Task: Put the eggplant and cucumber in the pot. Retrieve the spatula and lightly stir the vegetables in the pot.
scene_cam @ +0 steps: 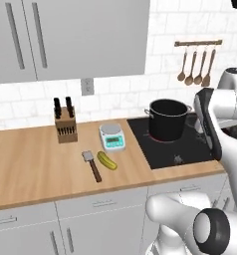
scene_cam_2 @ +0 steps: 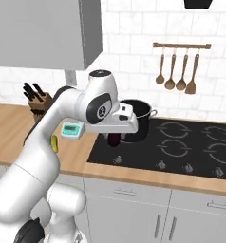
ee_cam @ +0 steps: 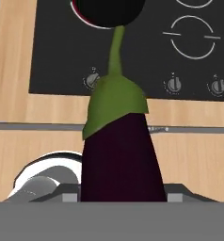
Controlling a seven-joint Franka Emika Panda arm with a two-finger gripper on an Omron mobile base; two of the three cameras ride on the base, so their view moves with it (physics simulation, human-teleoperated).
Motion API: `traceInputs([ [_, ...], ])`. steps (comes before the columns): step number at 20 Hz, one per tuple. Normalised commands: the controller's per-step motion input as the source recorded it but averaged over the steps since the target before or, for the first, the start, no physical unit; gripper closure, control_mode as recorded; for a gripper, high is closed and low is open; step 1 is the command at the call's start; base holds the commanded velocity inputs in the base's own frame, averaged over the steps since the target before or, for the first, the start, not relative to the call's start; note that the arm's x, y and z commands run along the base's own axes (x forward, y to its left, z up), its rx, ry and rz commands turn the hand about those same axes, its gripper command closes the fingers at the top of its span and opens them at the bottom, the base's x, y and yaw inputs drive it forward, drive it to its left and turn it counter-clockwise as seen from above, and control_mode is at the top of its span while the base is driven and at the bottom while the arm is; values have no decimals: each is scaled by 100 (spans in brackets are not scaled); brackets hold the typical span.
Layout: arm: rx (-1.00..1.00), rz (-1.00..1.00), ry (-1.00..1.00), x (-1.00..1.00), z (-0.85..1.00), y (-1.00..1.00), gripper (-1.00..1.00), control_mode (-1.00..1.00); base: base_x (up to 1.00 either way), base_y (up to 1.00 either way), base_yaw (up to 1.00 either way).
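One eggplant [ee_cam: 118,155], dark purple with a green cap and a long green stem, is clamped in the gripper [ee_cam: 118,197]; in the hand view it rises between the two finger tips, and its stem points toward the one black pot [scene_cam: 166,119]. In the right base view the eggplant [scene_cam_2: 114,139] hangs under the hand, above the front left part of the black cooktop [scene_cam_2: 181,147], just before the pot [scene_cam_2: 136,121]. The pot stands on the rear left burner. One cucumber [scene_cam: 106,160] lies on the wooden counter [scene_cam: 31,164], just beside the one spatula [scene_cam: 91,164], whose grey blade points toward the wall. Behind them stands one small kitchen scale [scene_cam: 112,137] and one knife block [scene_cam: 65,125] with dark handles. On the white tiled wall, a wooden rail [scene_cam: 197,43] carries four wooden utensils. Grey cabinets hang above and white drawers are below the counter. No writing can be read.
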Motion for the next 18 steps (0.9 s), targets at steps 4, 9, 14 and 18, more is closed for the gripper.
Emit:
traceInputs([
  [4, 0, 0, 0, 0, 0, 0, 100, 100, 72, 0, -7],
  [9, 0, 0, 0, 0, 0, 0, 100, 100, 73, -8, 3],
  [14, 0, 0, 0, 0, 0, 0, 100, 100, 66, -33, 21],
  [18, 4, 9, 0, 30, 6, -25, 100, -100, 31, -19, 11],
])
